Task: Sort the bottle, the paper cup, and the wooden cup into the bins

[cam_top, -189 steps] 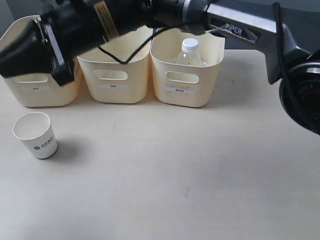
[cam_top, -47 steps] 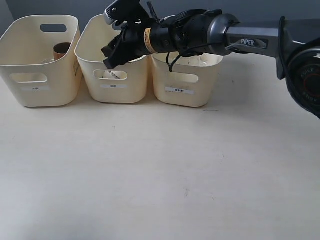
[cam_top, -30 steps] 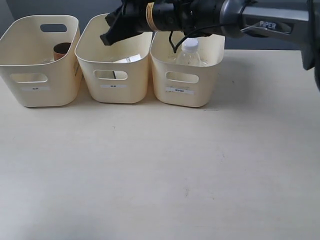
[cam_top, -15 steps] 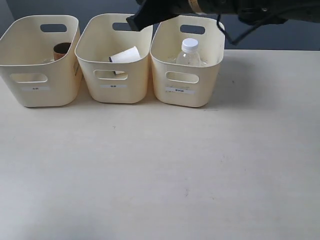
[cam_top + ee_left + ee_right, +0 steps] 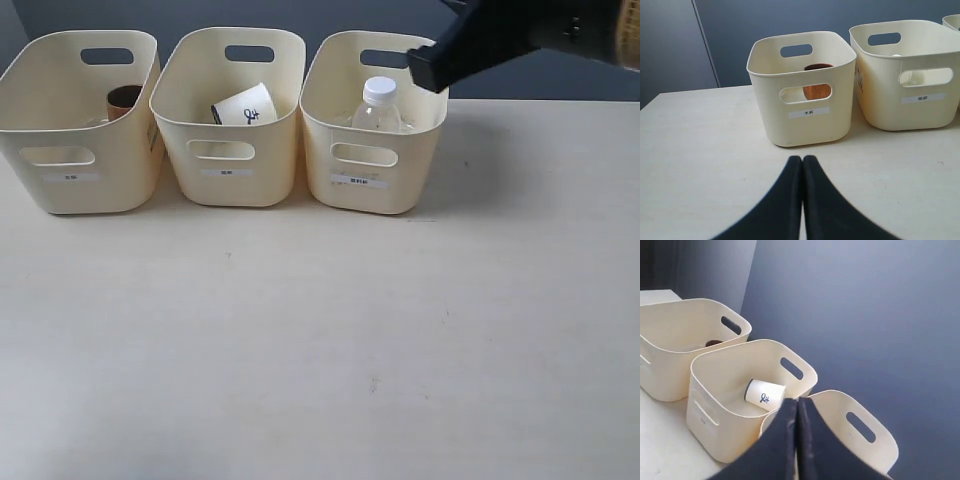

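Observation:
Three cream bins stand in a row at the back of the table. The wooden cup (image 5: 123, 100) (image 5: 817, 90) sits in the left bin (image 5: 60, 195) (image 5: 805, 127). The paper cup (image 5: 244, 106) (image 5: 764, 395) lies on its side in the middle bin (image 5: 225, 190) (image 5: 705, 410). The bottle (image 5: 379, 105) stands upright in the right bin (image 5: 365, 195) (image 5: 875, 450). My right gripper (image 5: 797, 401) is shut and empty, raised above the right bin; its arm (image 5: 520, 35) shows at the top right. My left gripper (image 5: 802, 159) is shut and empty, well above the table in front of the left bin.
The pale table (image 5: 320, 350) stretches in front of the bins. A dark grey wall (image 5: 865, 300) rises behind them. Each bin has a small label on its front (image 5: 809, 113).
The paper cup has dropped into the middle bin and tipped on its side. My right arm has drawn back to the right and upward, away from the middle bin.

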`<state>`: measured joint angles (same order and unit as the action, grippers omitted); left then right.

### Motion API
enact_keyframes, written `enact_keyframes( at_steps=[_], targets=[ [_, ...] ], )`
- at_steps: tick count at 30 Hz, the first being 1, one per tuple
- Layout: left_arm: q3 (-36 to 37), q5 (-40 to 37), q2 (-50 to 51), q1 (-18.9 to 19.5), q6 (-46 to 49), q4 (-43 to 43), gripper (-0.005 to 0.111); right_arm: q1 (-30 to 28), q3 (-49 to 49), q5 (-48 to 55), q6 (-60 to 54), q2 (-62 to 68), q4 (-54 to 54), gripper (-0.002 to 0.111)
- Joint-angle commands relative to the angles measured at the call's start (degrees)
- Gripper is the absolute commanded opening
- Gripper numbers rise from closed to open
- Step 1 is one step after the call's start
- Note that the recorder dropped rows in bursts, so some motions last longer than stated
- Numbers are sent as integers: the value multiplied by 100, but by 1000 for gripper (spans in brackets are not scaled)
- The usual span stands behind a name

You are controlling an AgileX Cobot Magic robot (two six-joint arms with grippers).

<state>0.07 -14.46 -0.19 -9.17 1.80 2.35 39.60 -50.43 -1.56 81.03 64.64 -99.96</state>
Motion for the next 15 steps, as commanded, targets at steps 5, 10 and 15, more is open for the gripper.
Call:
enact_keyframes(
  at_steps=[5,10,15],
  targets=[
    [-7,79,19,-16,-16,11,0,-21,360,116,2,-1159,11,-1],
    [-7,79,19,-16,-16,11,0,-21,360,156,2,-1431,28,-1],
    [-7,79,19,-16,-16,11,0,-21,360,116,2,-1458,200,-1]
  ],
)
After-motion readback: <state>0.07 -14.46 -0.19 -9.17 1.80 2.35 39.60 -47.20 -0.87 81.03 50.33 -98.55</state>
